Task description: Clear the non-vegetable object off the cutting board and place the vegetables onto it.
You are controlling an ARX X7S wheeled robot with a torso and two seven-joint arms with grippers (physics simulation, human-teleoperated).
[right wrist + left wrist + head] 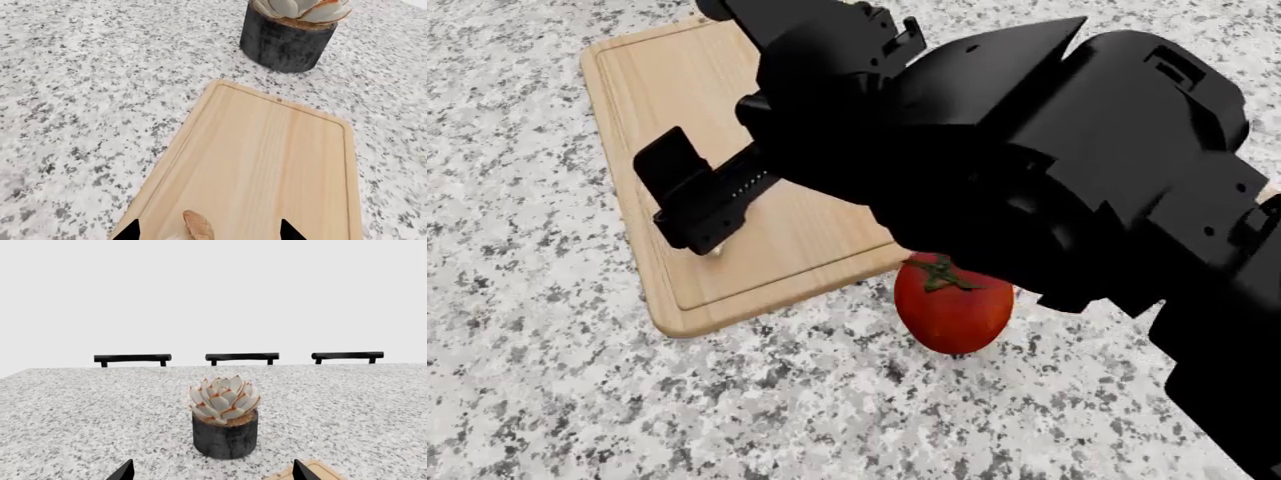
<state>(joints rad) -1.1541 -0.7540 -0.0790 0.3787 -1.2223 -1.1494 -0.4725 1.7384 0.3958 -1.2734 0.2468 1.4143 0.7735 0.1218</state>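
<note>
The light wooden cutting board [714, 290] lies at the upper left of the head view. It also shows in the right wrist view [267, 160], and one corner shows in the left wrist view [323, 472]. My right gripper [210, 234] is open low over the board's near part, also seen in the head view [698, 215]. The mushroom [198, 227], with a tan-brown cap and a whitish stalk, lies on the board between the jaws. A pale bit of it [714, 250] peeks out under the gripper. The red tomato [952, 300] sits on the counter just off the board's near right corner. My left gripper [212, 474] is open and empty. The non-vegetable object is out of view.
A succulent in a dark round pot [225, 437] stands on the speckled granite counter [547, 400] just past the board's far end, also in the right wrist view [287, 42]. Three black chair backs [132, 358] line the counter's far edge. My black arm [1068, 170] hides the right of the head view.
</note>
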